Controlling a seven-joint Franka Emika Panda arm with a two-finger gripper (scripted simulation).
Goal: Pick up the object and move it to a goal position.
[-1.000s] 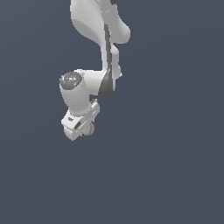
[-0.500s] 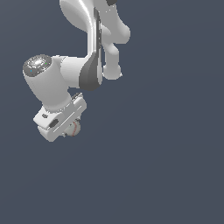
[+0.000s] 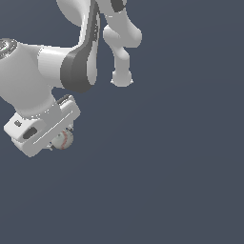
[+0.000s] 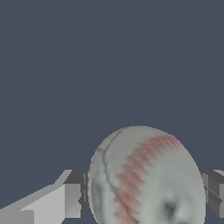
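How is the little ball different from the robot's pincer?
The ball is round with reddish seam marks; the pincer is blocky and plain. In the exterior view, the ball is much smaller than the pincer, peeking out beneath it. The ball is the thing held; the pincer's grey fingers press on either side of it. Both look whitish.

The exterior view looked from off the arm [image 3: 71, 66], close in, with the arm filling the frame's upper left against plain dark grey. The wrist camera faced out along the gripper [image 4: 144, 192], very near the ball [image 4: 146, 177]. Both views shared the ball [image 3: 63, 139] and the gripper [image 3: 59, 138].
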